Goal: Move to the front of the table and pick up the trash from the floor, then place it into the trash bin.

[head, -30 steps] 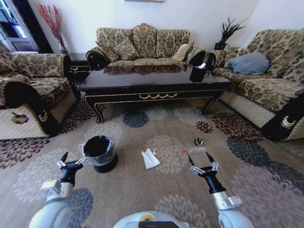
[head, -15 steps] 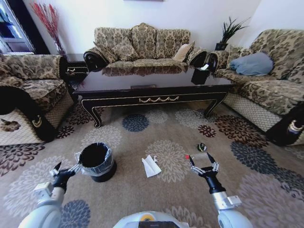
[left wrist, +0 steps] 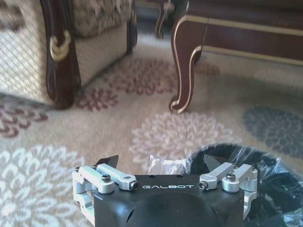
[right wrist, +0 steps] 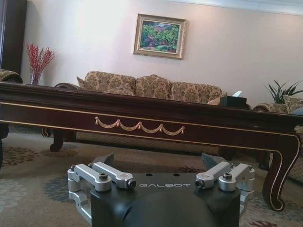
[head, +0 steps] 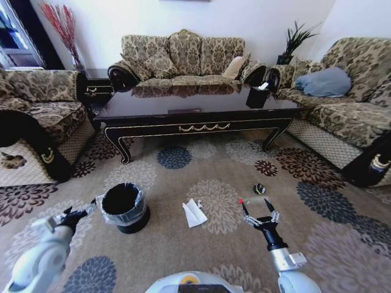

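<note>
Since robot rolled closer to table [head: 195, 107], right gripper [head: 258, 212] now hangs spread just short of wrapper [head: 252, 200], ball [head: 259, 188] beyond. Left gripper [head: 80, 211] swung outward, spread beside bin [head: 124, 208]. Paper [head: 194, 213] untouched on floor, nothing grabbed yet.

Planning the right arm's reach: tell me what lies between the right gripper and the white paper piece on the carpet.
In the head view, only bare patterned carpet separates the open right gripper from the white paper piece.
</note>
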`<state>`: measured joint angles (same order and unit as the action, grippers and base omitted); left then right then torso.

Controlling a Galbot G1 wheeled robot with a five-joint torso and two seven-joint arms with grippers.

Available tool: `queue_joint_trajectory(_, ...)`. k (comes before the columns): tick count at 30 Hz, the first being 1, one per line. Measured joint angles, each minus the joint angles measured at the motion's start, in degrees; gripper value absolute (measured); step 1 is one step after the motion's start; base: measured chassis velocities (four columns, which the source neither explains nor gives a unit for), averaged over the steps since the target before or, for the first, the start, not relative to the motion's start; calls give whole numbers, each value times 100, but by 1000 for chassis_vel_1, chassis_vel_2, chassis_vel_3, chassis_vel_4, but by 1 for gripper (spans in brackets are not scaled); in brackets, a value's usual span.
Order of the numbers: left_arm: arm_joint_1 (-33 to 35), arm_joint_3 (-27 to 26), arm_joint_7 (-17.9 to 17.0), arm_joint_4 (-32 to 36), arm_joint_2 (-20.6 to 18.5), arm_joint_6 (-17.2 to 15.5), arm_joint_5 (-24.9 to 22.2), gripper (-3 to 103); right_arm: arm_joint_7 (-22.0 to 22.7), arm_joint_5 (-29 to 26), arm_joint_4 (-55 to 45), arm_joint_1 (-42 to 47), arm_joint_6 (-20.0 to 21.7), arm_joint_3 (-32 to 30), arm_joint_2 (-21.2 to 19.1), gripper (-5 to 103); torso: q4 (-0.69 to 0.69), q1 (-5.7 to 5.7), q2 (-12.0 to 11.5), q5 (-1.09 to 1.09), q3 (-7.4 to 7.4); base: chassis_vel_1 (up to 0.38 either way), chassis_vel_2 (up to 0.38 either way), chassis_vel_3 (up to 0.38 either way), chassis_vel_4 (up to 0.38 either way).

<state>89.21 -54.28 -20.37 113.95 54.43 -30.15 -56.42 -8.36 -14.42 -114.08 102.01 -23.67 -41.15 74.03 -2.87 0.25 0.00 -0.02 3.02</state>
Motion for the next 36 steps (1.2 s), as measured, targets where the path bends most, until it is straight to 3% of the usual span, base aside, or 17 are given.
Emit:
queue_joint_trajectory(3, -330, 157, -100, -279, -297, -421, -262, 100, 0, -20, -27, 14, -7, -16, 29, 100, 0, 0, 0, 1, 0, 0, 0, 0, 0)
queue_joint_trajectory(8, -787, 457, -102, -719, -720, -733, -664, 100, 3, -31, -72, 15, -6, -23, 43, 100, 1, 1, 0, 1, 0, 0, 0, 0, 0)
queue_joint_trajectory(18, -1283, 917, -256, -1164, -824, -1208, -1274, 100, 17, -84, -111, -12, 34, -8, -31, 100, 1, 1, 0, 0, 0, 0, 0, 0, 0)
queue_joint_trajectory(27, -1607, 1288, -359, -1395, -957, -1235, -1455, 98, 28, -105, -65, -58, 48, 12, -47, 100, 1, 1, 0, 1, 0, 0, 0, 0, 0)
queue_joint_trajectory(32, -1901, 1725, -237, -1726, -1159, -1231, -1361, 97, 36, -99, -34, -66, 51, 30, -37, 100, 1, 1, 0, 2, -1, 0, 0, 0, 0)
queue_joint_trajectory(36, -2237, 2253, -163, -2047, -1060, -1225, -1120, 97, 74, -100, -29, -96, 64, 31, -42, 100, 1, 1, 0, 2, 0, 0, 0, 0, 0)
